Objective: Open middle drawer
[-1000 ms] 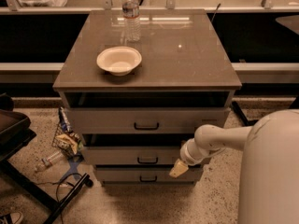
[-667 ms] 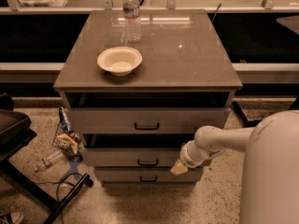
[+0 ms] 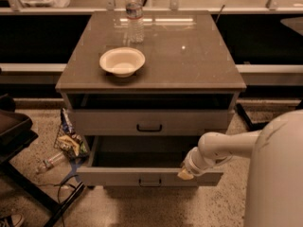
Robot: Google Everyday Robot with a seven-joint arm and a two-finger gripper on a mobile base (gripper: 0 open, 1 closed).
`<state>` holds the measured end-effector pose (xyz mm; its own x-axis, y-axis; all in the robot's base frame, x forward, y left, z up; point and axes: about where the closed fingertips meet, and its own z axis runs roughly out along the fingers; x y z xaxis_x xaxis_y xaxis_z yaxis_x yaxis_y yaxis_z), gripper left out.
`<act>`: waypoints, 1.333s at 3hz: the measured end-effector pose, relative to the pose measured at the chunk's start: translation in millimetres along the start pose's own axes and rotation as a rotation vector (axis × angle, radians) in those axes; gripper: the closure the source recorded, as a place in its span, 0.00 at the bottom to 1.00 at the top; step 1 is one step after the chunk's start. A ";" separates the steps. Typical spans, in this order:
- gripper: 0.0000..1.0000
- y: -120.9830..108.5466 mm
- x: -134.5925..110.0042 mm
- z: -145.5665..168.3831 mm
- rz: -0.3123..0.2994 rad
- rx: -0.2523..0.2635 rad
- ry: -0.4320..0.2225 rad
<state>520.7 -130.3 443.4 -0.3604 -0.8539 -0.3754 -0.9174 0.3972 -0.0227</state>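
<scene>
Most of pull done judging by middle drawer standing far out, gripper at front's top edge, probably hooked there for pulling, grip state cannot tell.

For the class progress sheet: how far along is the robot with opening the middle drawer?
Done: the middle drawer stands pulled well out, its dark inside showing beneath the top drawer. In hand: the gripper sits at the right end of its front edge. Left: probably only backing away from it.
</scene>
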 end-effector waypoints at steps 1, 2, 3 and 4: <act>1.00 0.0 0.0 0.0 0.000 0.000 0.000; 1.00 10.0 5.9 -8.1 0.003 0.003 0.031; 1.00 19.0 10.2 -15.3 -0.007 0.005 0.048; 1.00 19.0 10.2 -15.2 -0.007 0.005 0.048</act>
<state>497.0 -136.6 453.2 -0.3619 -0.8717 -0.3304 -0.9192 0.3927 -0.0294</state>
